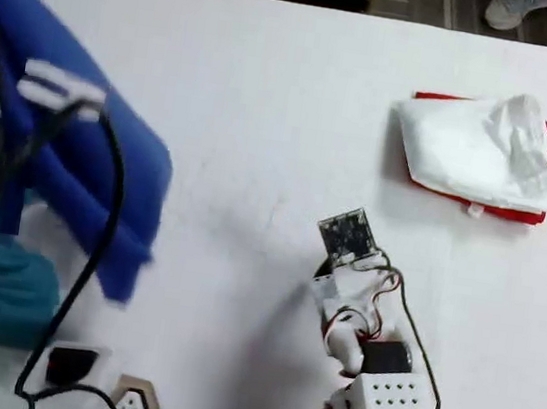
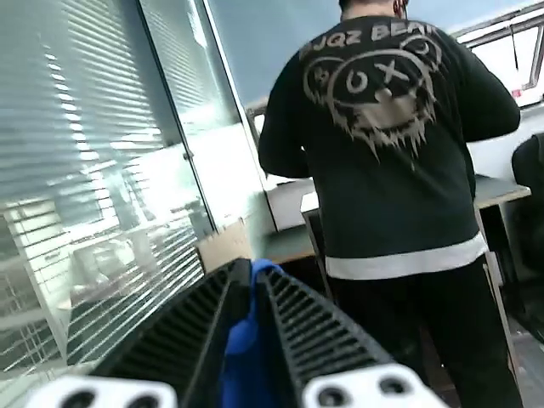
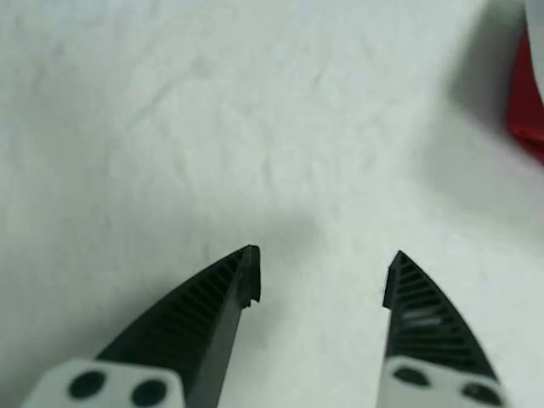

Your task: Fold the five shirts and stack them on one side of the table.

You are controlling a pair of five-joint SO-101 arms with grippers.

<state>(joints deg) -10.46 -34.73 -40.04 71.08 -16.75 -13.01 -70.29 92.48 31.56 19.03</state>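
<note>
- Your left gripper (image 2: 252,270) pinched the blue shirt (image 1: 86,170), held up on the left.
- Your right gripper (image 3: 323,272) was wide open over the table (image 1: 265,113).
- The white shirt (image 1: 467,149) lay folded on the red shirt (image 1: 516,212), far right.
- The teal shirt (image 1: 5,290) lay at the left.

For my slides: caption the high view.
Left gripper holds up a blue shirt; open right gripper hovers near the white shirt atop a red shirt.
</note>
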